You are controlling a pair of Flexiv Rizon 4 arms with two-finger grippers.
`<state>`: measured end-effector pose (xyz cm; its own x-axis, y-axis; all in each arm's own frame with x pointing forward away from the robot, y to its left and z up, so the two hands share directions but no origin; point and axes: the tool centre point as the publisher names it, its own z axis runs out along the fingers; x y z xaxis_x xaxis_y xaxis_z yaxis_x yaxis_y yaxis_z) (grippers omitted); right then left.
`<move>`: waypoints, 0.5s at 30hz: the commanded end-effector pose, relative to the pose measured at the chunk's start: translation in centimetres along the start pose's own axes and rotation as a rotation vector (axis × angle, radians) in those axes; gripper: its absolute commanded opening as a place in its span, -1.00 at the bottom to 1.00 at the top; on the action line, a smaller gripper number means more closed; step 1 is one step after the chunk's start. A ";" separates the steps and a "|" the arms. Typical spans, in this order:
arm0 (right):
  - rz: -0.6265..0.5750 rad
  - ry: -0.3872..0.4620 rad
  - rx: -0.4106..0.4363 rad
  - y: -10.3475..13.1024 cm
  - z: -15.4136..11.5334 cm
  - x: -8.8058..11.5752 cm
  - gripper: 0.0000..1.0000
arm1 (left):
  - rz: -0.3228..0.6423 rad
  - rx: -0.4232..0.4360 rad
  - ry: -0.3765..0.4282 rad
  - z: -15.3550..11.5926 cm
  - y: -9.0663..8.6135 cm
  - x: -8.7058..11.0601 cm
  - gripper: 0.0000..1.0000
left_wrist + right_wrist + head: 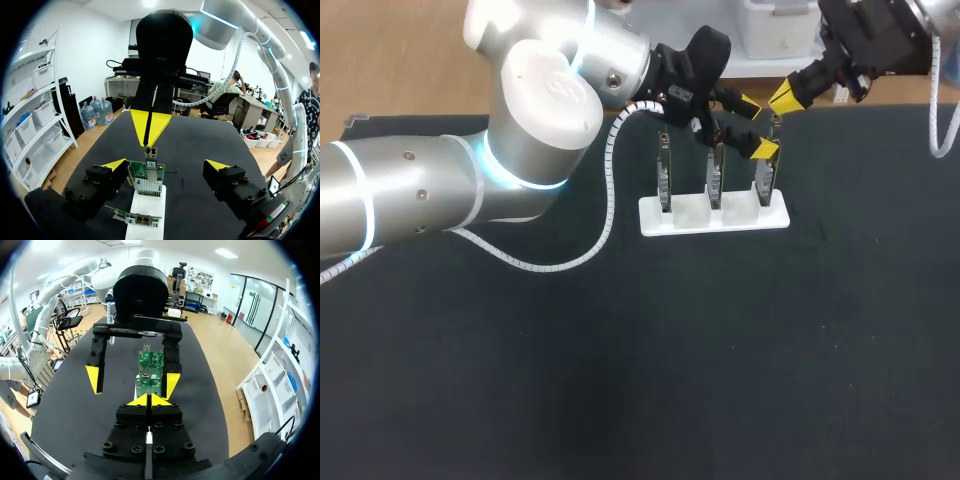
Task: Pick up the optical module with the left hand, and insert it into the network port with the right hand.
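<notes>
As I view it, left end effector (pixel 165 165): open, straddling circuit board (pixel 147 179).
Right end effector (pixel 149 400): closed, tips together just above optical module (pixel 150 153).
White holder (pixel 692 212): on table (pixel 720 350).

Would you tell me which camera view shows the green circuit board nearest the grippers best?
The left wrist view: the circuit board faces the camera, upright between the fingers of the open left gripper. The right wrist view shows its other face, partly behind the right gripper. The head view gives only its edge.
</notes>
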<state>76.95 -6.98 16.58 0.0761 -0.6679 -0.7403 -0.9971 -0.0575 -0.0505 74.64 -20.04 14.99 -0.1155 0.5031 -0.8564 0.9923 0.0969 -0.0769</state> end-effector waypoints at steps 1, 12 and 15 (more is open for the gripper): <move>-0.001 0.008 -0.003 0.1 0.3 0.1 -1.00 | 0.000 0.001 0.003 0.0 0.1 -0.1 1.00; 0.019 0.014 -0.005 0.2 0.7 0.8 -1.00 | 0.000 0.001 0.003 0.0 0.1 -0.1 1.00; 0.024 0.021 -0.011 0.4 1.0 1.0 -1.00 | 0.000 0.001 0.003 0.0 0.1 -0.1 1.00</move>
<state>76.65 -7.05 15.41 0.0545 -0.6817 -0.7296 -0.9983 -0.0506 -0.0273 74.64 -20.04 14.99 -0.1155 0.5031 -0.8564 0.9923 0.0969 -0.0769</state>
